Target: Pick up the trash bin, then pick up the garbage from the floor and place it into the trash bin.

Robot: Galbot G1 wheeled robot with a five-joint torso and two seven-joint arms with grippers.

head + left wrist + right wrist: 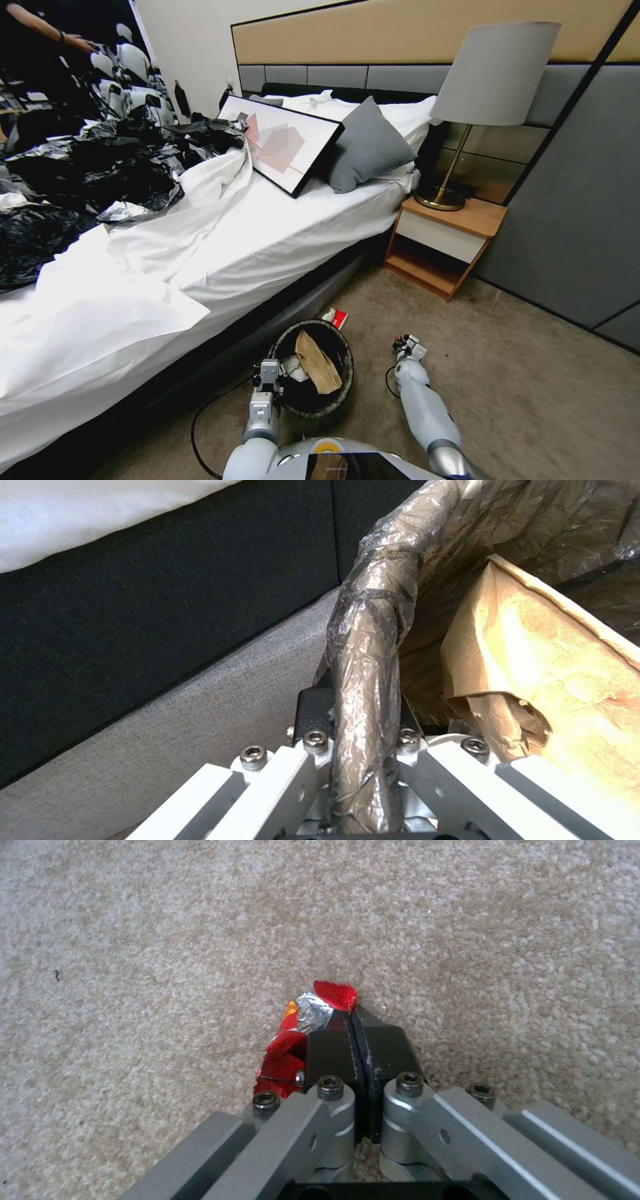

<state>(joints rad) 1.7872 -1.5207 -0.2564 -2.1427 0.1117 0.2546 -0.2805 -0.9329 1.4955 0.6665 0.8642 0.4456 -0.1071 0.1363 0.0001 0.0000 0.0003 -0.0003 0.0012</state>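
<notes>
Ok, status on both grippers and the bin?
Left gripper shut on bag-lined round black trash bin rim. Right gripper shut on crumpled red foil wrapper, over carpet. Red-and-white packet beyond bin.

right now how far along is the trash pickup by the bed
Done: the left gripper grips the bag-lined rim of the round black trash bin, with a tan paper bag inside. In hand: the right gripper pinches a crumpled red foil wrapper. Left: a red-and-white packet on the carpet.

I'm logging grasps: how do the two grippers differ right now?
The left gripper clamps the bag-lined rim of the trash bin beside the bed; the right gripper pinches a red foil wrapper over carpet. Left holds a rim, right a thin scrap. Both are shut, the right one low near the floor.
</notes>
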